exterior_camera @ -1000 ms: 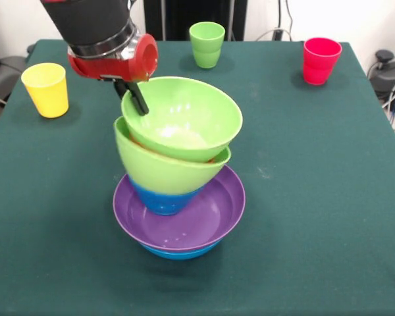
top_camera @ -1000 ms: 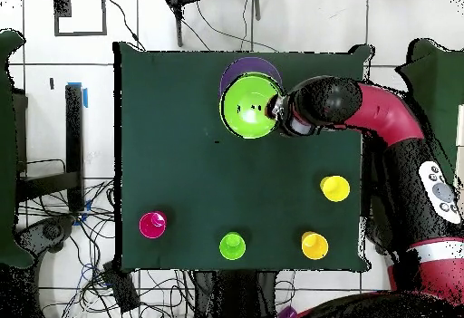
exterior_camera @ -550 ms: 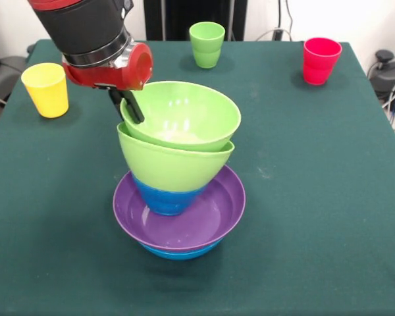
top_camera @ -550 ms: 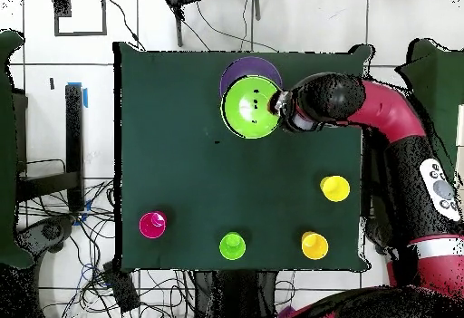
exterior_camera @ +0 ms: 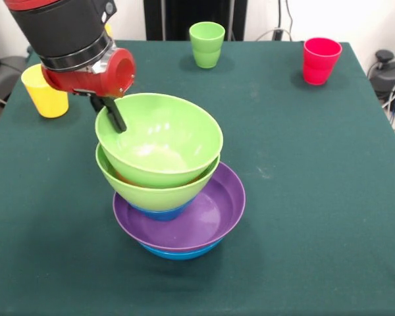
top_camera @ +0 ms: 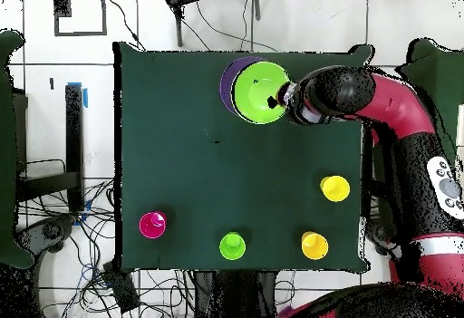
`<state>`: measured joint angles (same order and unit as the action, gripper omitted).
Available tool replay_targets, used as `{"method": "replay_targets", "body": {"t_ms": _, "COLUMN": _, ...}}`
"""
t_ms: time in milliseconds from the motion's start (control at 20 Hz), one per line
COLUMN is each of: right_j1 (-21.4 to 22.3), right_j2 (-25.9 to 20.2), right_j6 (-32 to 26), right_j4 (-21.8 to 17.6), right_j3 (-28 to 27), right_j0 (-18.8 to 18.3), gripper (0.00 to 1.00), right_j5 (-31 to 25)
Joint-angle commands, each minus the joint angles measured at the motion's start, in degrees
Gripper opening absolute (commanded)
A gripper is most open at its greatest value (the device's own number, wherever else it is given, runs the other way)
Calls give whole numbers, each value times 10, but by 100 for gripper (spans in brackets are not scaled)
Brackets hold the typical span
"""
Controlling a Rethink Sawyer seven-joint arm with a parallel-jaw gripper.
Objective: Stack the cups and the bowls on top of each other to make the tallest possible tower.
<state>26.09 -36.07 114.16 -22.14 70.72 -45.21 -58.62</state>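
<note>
The tower stands in the middle of the table: a large blue bowl at the bottom, a wide purple bowl in it, then a small blue bowl and two light green bowls, the lower and the top one. Both green bowls sit off-centre, toward the left of the purple bowl. My gripper is shut on the top green bowl's left rim, one black finger inside it. A yellow cup, a green cup and a red cup stand apart at the far side.
In the overhead view the cups line the table's lower part: red, green, yellow and another yellow. The arm reaches in over the table's right edge. Cables lie on the floor around the table.
My gripper has moved left in the front view, dragging the top green bowl with it. Both green bowls shifted left and sank lower over the small blue bowl.
</note>
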Motion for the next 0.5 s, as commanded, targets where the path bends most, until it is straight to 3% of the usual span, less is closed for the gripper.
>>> {"method": "replay_targets", "body": {"t_ms": 50, "right_j1": -34, "right_j2": -12, "right_j6": -166, "right_j4": -40, "right_j3": -52, "right_j0": 20, "gripper": 0, "right_j5": -32}}
{"method": "replay_targets", "body": {"t_ms": 150, "right_j1": -49, "right_j2": -14, "right_j6": -172, "right_j4": -40, "right_j3": -80, "right_j0": 26, "gripper": 0, "right_j5": -45}}
{"method": "replay_targets", "body": {"t_ms": 500, "right_j1": -50, "right_j2": -17, "right_j6": -162, "right_j4": -38, "right_j3": -63, "right_j0": 23, "gripper": 0, "right_j5": -11}}
